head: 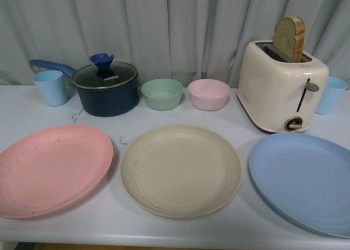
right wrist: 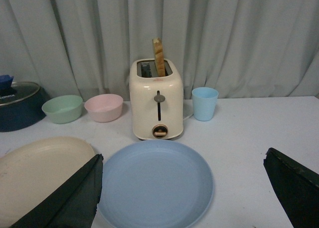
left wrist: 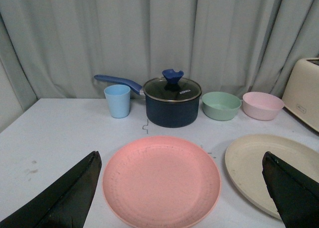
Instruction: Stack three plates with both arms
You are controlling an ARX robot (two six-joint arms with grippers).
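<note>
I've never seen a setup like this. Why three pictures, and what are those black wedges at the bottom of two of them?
It is a two-armed robot facing a table. One camera sits on its body; the other two ride on its wrists. The black wedges are fingers of the left gripper and right gripper, both open and holding nothing. On the table lie a pink plate, a beige plate and a blue plate, side by side, not yet stacked. Behind them stand a lidded pot, two small bowls, a toaster with bread in it, and two blue cups.
</note>
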